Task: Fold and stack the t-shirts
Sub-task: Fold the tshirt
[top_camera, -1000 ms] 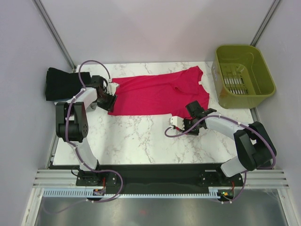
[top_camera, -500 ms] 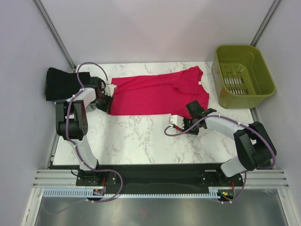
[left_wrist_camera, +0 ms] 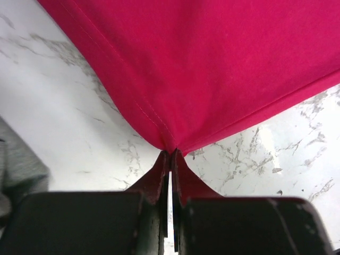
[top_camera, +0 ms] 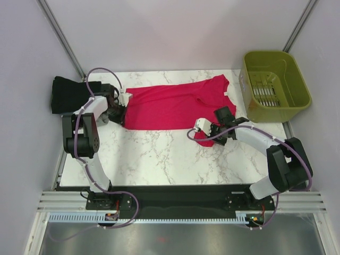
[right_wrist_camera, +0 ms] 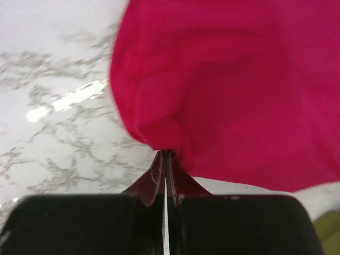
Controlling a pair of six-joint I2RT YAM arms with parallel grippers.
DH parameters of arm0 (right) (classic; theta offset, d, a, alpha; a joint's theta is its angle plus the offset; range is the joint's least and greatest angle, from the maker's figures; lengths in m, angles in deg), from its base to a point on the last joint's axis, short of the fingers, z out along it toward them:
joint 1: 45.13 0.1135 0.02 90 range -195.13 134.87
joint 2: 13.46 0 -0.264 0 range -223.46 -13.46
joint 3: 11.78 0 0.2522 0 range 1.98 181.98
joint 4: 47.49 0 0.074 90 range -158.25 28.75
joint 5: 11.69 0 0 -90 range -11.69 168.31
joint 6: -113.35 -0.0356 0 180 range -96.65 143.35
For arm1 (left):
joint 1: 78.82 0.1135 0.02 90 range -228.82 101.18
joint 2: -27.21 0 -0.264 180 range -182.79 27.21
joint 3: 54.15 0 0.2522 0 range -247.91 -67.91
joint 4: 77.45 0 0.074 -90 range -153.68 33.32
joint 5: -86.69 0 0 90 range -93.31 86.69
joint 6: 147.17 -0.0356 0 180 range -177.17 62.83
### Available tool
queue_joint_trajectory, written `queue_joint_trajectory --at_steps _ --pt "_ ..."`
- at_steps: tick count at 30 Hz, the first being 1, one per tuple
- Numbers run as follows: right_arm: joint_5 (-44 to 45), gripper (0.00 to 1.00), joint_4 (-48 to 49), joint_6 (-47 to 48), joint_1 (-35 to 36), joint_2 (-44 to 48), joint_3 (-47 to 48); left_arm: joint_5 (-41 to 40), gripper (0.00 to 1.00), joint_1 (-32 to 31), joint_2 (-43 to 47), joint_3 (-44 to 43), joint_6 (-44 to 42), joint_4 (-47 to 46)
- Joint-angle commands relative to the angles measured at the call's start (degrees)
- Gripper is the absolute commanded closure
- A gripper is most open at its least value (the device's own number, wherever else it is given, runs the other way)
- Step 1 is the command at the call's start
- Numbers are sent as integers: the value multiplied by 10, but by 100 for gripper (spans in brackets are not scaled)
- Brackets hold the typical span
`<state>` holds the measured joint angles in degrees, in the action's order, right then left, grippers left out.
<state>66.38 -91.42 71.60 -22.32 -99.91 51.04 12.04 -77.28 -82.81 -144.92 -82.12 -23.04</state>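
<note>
Top view, near to far. On the marbled table (top_camera: 159, 154), the right fingers (right_wrist_camera: 156, 175), pressed together, pinch a lifted fold of the crimson t-shirt (top_camera: 170, 106) at its lower right edge. At centre left, the left fingers (left_wrist_camera: 161, 172) pinch its lower left corner. The shirt lies spread across mid-frame. A black folded t-shirt (top_camera: 66, 93) sits upper left, an olive basket (top_camera: 270, 52) upper right.

Left gripper (left_wrist_camera: 171, 154) and right gripper (right_wrist_camera: 166, 154) closed
</note>
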Motion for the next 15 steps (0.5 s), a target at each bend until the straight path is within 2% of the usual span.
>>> queue_joint_trajectory --at_steps 1,6,12,15 --pt "6 100 42 -66 -27 2 79 16 98 3 9 -71 -3 30" --pt "13 100 65 -83 -67 -35 169 23 98 2 -36 -160 -12 84" --pt "15 100 93 -111 -99 -118 307 27 98 1 -114 -317 -17 154" --pt "15 100 100 -119 -112 -165 374 27 98 0 -140 -358 -16 185"
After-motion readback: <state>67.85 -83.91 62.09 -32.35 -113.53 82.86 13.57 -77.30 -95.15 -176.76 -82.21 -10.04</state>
